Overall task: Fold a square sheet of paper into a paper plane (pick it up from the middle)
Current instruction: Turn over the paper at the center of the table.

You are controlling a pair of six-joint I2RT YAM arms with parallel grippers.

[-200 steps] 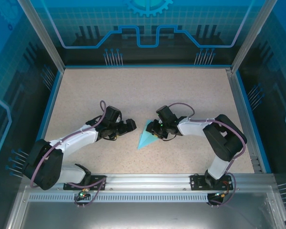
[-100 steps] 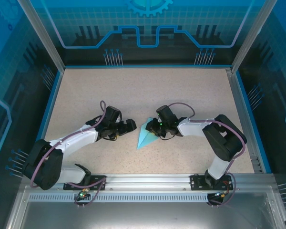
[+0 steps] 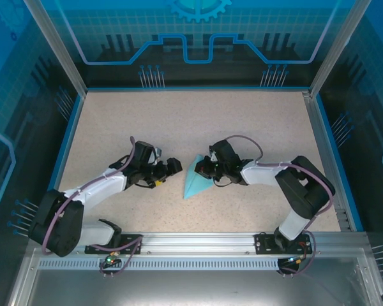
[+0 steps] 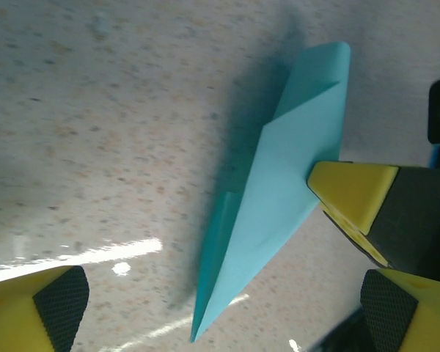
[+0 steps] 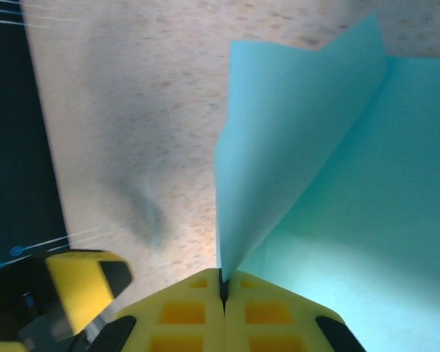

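The square sheet of paper is folded into a slim pointed dart, the light cyan paper plane [image 3: 194, 182]. It lies near the table's middle with its tip toward the near edge. My right gripper [image 3: 204, 169] is shut on a raised fold at the plane's wide far end. In the right wrist view the yellow jaws [image 5: 222, 282] meet on the paper plane [image 5: 308, 161]. My left gripper [image 3: 170, 168] stands open just left of the plane, not touching it. In the left wrist view the paper plane [image 4: 286, 183] lies ahead of my open left gripper [image 4: 224, 301], whose fingers stand wide apart.
The speckled beige table [image 3: 191, 121] has blue raised edges [image 3: 70, 134] at the left and back, and a metal rail [image 3: 198, 241] along the near side. A tip of the right gripper's yellow finger [image 4: 352, 194] rests against the plane's right edge.
The right gripper has closed its jaws onto the plane's raised fold. The left wrist has shifted slightly left, its jaws still wide open.
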